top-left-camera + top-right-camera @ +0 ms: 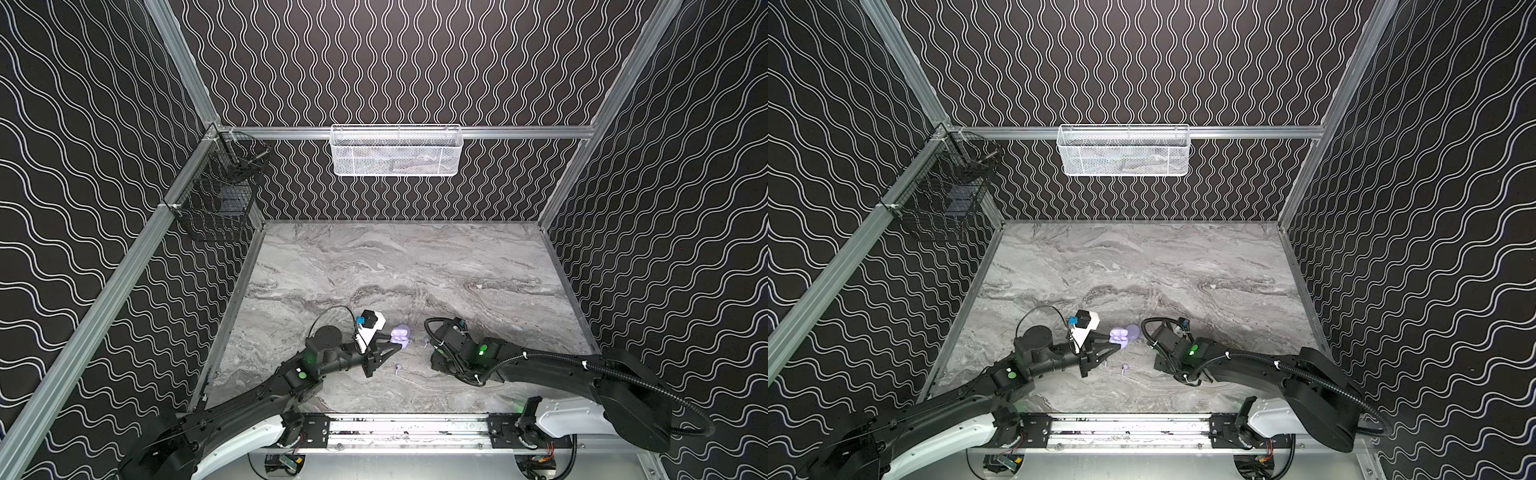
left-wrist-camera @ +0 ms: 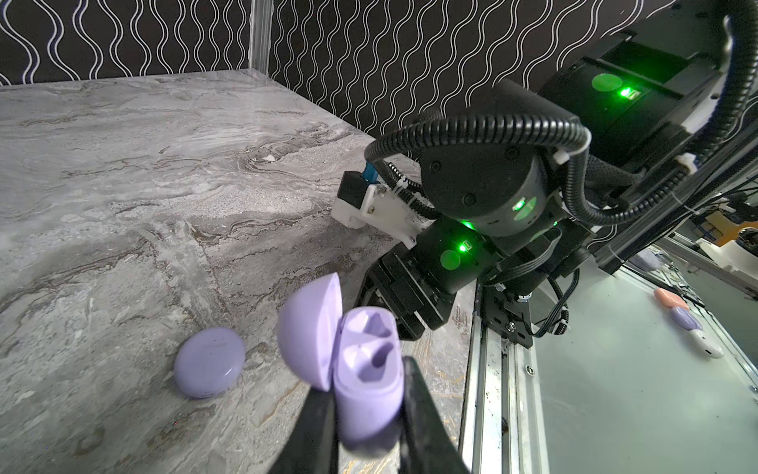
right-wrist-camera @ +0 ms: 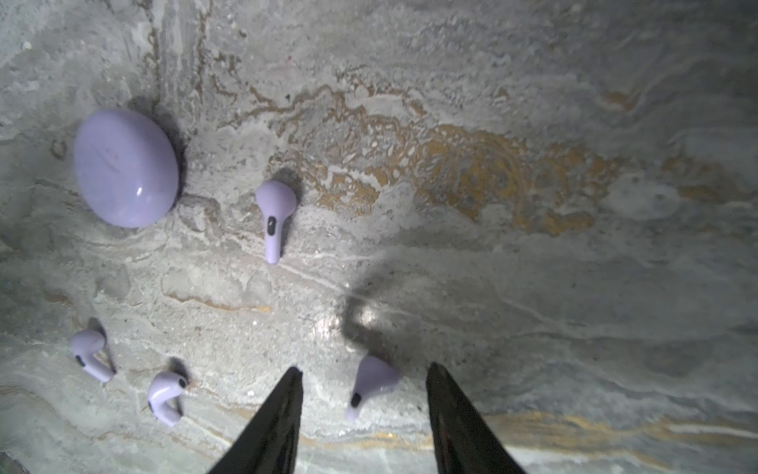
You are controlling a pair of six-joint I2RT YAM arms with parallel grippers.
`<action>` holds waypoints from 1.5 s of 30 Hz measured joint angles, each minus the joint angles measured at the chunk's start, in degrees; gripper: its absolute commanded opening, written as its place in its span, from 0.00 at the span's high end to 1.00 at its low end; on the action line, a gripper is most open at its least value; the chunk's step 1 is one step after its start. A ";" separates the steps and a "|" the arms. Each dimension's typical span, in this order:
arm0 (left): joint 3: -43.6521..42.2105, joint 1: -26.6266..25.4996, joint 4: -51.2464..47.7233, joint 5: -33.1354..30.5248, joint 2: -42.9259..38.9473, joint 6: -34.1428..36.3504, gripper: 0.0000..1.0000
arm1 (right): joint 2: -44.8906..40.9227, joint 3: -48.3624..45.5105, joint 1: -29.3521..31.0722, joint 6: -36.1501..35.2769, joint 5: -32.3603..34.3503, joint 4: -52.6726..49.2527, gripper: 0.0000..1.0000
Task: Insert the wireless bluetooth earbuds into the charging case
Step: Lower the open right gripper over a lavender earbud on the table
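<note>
The left gripper (image 2: 363, 375) is clenched on the body of the open lavender charging case (image 2: 365, 414). It seems to hold the case well above the marble-patterned worktop (image 1: 415, 270), with the lid (image 2: 307, 328) swung back and both sockets empty. A second, closed case (image 3: 125, 166) lies on the worktop just beside it.

All four earbuds lie loose on the worktop, near the middle of its front edge. The first earbud (image 3: 275, 213) is near the closed case. The second earbud (image 3: 88, 353) and third earbud (image 3: 164, 396) lie close together. The fourth earbud (image 3: 371, 385) lies between the jaws of the right gripper (image 3: 365, 369). Those jaws stand apart with bare worktop showing on either side of it, so nothing is grasped.

Each earbud looks very light, stiff and glossy. The rounded head would probably squirt out of a pinch. The straighter stem, or the neck where it meets the head, looks the safer hold, leaving the stem tip free to enter a socket. Because the earbud lies so low, the fingertips would need to come almost down to the surface and close gently.
</note>
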 measured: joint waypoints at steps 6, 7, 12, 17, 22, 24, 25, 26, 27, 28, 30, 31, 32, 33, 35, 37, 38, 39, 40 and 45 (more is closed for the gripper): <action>0.02 0.00 0.02 -0.04 0.07 -0.02 1.00 | 2.08 1.53 -0.04 -1.68 -1.68 1.38 0.49; 0.02 0.00 0.00 -0.09 0.07 -0.02 1.00 | 2.38 1.66 -0.04 -1.90 -1.90 1.60 0.49; 0.02 0.00 0.02 -0.20 0.48 -0.02 1.00 | 3.06 1.97 -0.09 -2.91 -2.08 1.66 0.49; 0.02 0.00 0.02 -0.20 0.90 -0.02 1.00 | 3.50 2.97 -0.09 -3.45 -1.95 1.16 0.49; 0.02 0.00 0.02 -0.20 0.87 -0.02 1.00 | 3.50 4.90 -0.09 -5.27 -0.74 -1.77 0.49; 0.02 0.00 0.02 -0.20 0.85 -0.02 1.00 | 3.43 6.08 -0.09 -6.16 0.15 -3.76 0.50; 0.02 0.00 0.02 -0.20 0.83 0.00 1.00 | 3.28 6.62 -0.09 -6.45 0.59 -4.63 0.50; 0.02 0.00 0.02 -0.22 0.81 0.00 1.00 | 3.15 7.08 -0.09 -6.93 0.98 -5.53 0.50; 0.02 0.00 0.02 -0.22 0.79 0.00 1.00 | 3.08 7.58 -0.09 -7.65 1.33 -6.45 0.50; 0.02 0.00 0.04 -0.20 0.79 0.00 1.00 | 3.13 8.15 -0.07 -7.76 1.46 -7.34 0.51; 0.02 0.00 0.02 -0.22 0.79 0.00 1.00 | 3.63 9.22 0.11 -8.74 2.05 -9.01 0.51; 0.02 0.00 0.02 -0.22 0.79 0.00 1.00 | 3.96 9.66 0.24 -9.27 2.32 -9.60 0.52; 0.02 0.00 0.02 -0.22 0.79 0.00 1.00 | 4.22 9.88 0.37 -9.35 2.40 -10.01 0.53; 0.02 0.00 0.02 -0.22 0.79 0.00 1.00 | 4.46 10.08 0.46 -9.86 2.45 -10.54 0.54; 0.02 0.00 0.02 -0.22 0.79 0.00 1.00 | 4.90 10.34 0.66 -10.73 2.45 -11.47 0.55; 0.02 0.00 0.02 -0.22 0.81 0.00 1.00 | 5.44 10.56 0.66 -10.91 2.43 -12.00 0.56; 0.02 0.00 0.02 -0.22 0.81 0.00 1.00 | 5.64 10.56 0.66 -11.37 2.38 -12.07 0.57; 0.02 0.00 0.02 -0.22 0.81 0.00 1.00 | 5.90 10.56 0.66 -11.87 2.38 -12.13 0.57; 0.02 0.00 0.02 -0.22 0.81 0.00 1.00 | 6.21 10.56 0.74 -11.87 2.36 -12.13 0.58; 0.02 0.00 0.04 -0.22 0.81 0.00 1.00 | 8.24 10.71 1.49 -11.89 1.27 -12.04 0.60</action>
